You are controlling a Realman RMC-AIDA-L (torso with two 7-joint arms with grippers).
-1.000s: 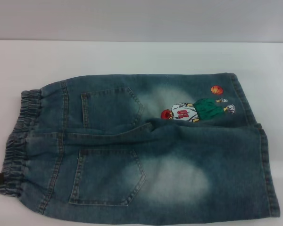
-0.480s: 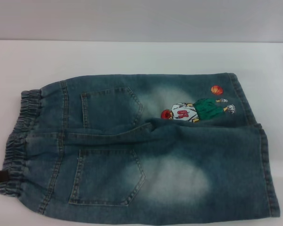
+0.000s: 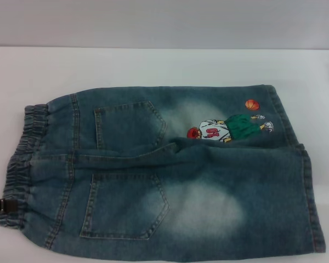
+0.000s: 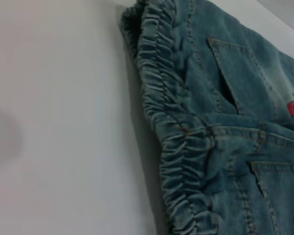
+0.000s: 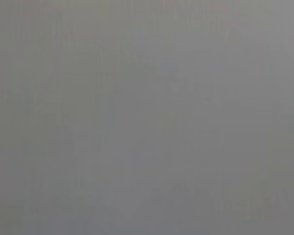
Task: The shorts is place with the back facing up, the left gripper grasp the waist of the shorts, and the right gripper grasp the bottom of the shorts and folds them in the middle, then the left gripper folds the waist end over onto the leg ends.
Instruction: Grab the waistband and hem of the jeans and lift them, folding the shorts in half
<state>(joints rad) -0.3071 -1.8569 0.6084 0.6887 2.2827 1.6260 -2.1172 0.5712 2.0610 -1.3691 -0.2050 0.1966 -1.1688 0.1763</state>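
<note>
Left claw (image 3: 3, 205) at 9 o'clock, tip touching waist (image 3: 22, 164); can't tell if open. Shorts (image 3: 170, 175) flat, back up, on white bench (image 3: 153, 66). Denim soft but thick, likely floppy: pinch the ruffled elastic band, then flat hems (image 3: 312, 197) at 3 o'clock. Right claw out of view.

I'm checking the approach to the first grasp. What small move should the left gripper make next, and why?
Probably ease the left gripper a little further in over the waist before closing. In the head view only its tip shows at the table's left edge, just reaching the ruffled band at its near corner, and the shorts lie flat, unfolded. The right gripper is not in view.
</note>
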